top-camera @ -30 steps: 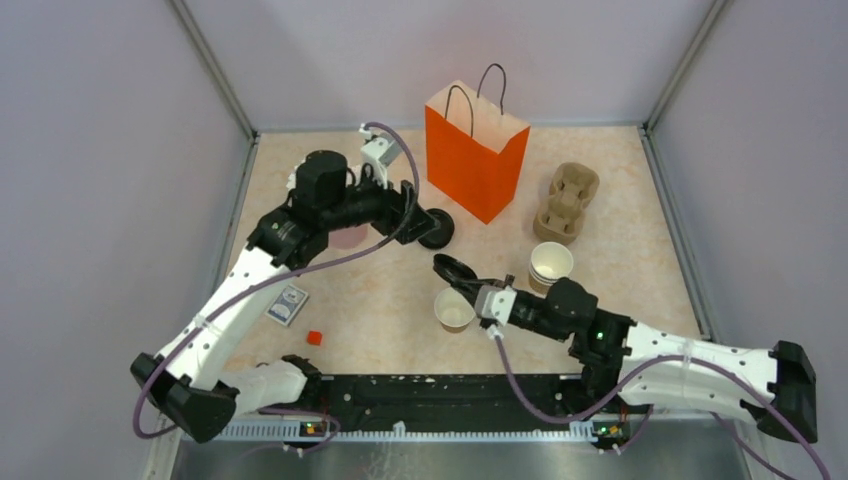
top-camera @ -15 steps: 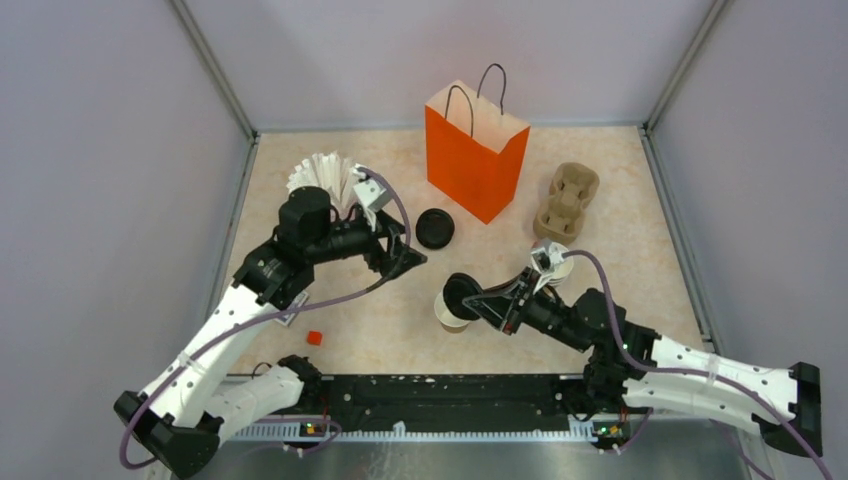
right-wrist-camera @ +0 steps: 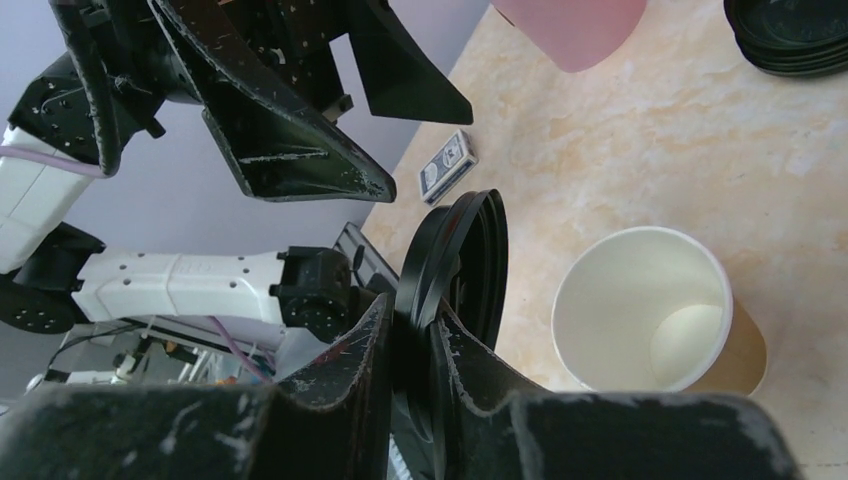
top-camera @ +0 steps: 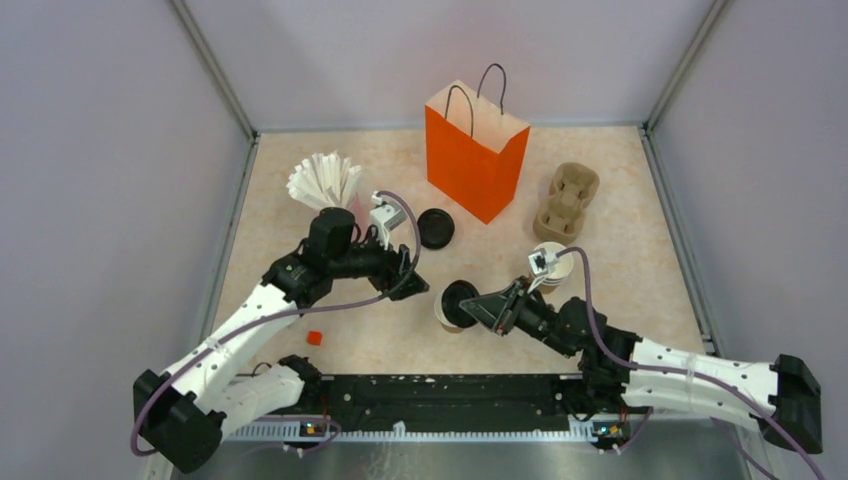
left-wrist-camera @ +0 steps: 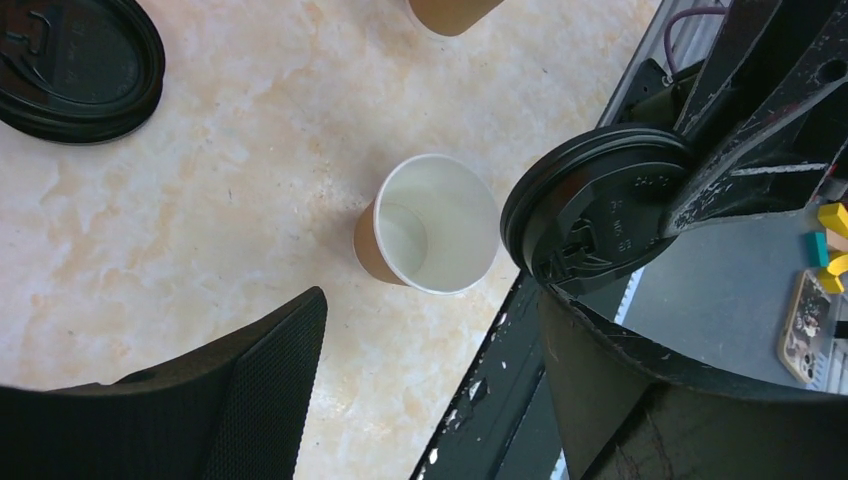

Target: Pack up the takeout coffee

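The right gripper (right-wrist-camera: 412, 322) pinches a black lid (right-wrist-camera: 478, 255) by its rim, the jaws nearly together on it and the lid standing on edge. The open paper cup (right-wrist-camera: 650, 315) stands uncovered just beside its fingertips. The right arm reaches low and forward. The left gripper (left-wrist-camera: 430, 310) hangs above the cup with its jaws spread wide and empty, elbow bent.

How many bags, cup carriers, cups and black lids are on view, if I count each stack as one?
Orange bag: 1
Cup carrier: 1
Cups: 2 (lone cup, cup stack)
Black lids: 2 (held lid in right pincer, lid stack)
Total: 6
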